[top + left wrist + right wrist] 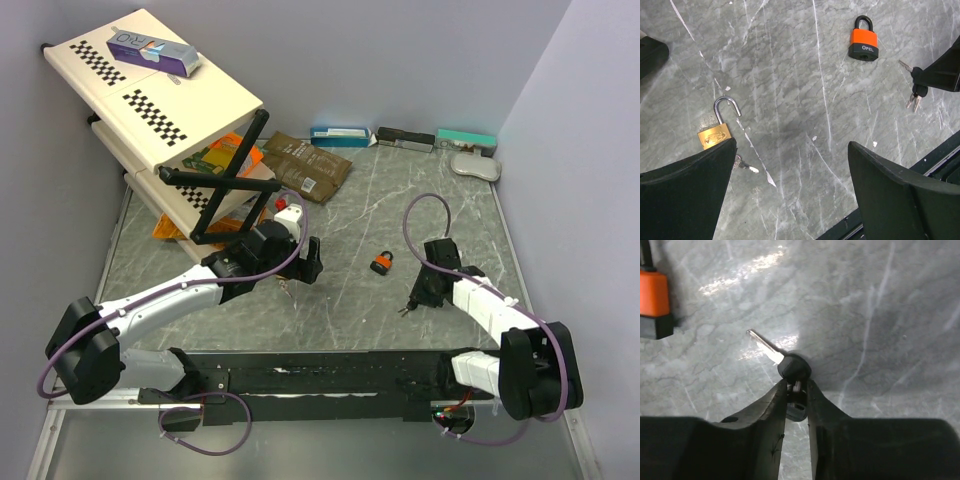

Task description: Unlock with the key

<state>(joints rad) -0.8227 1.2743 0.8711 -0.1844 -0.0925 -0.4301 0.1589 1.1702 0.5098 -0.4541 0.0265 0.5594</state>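
The job looks partly done. A brass padlock [714, 135] lies on the surface [350, 310] with its steel shackle swung free, so it reads as already open. The orange padlock [863, 42] lies flat with its black shackle seated in the body, well apart from the brass one, so it is probably the one left to do. The right gripper [796, 386] has its fingers drawn in close on a key bunch [792, 371] just off the surface, near the orange padlock but not yet at its keyhole. The left gripper [790, 145] gapes wide above the brass padlock, holding nothing. The leading key has a rounded black plastic head and a slim bright blade; the orange body is matte and blocky with a dark base, and the surface is glossy grey marble-patterned.
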